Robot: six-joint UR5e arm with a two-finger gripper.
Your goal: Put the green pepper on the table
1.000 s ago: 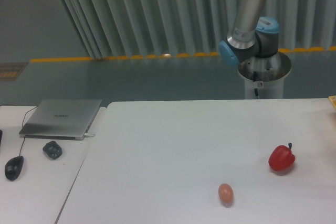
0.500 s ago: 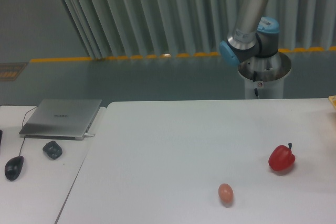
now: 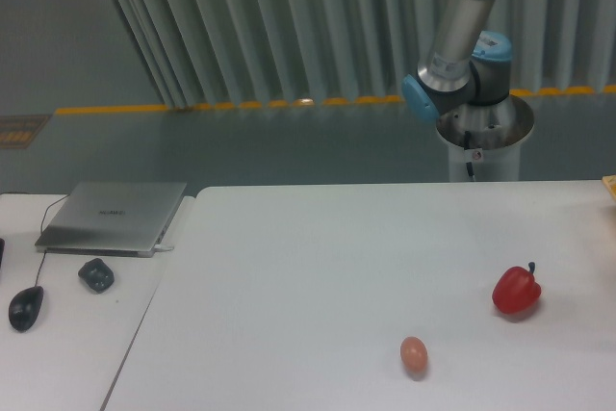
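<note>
The white bench (image 3: 318, 267) carries a red bell pepper (image 3: 516, 290) near its right edge and a tan egg (image 3: 414, 354) nearer the front. The green pepper and the jaws lie outside the view, so their state cannot be told. A smaller desk (image 3: 67, 334) at left holds a closed laptop (image 3: 114, 217) and a mouse (image 3: 26, 307); the arm (image 3: 460, 45) rises before grey vertical blinds (image 3: 289, 21).

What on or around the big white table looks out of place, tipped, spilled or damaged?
Nothing is spilled or broken. The red pepper lies on its side and the egg lies alone on the table. One oddity: no green pepper is in view, and the arm runs out of frame, gripper unseen.
</note>
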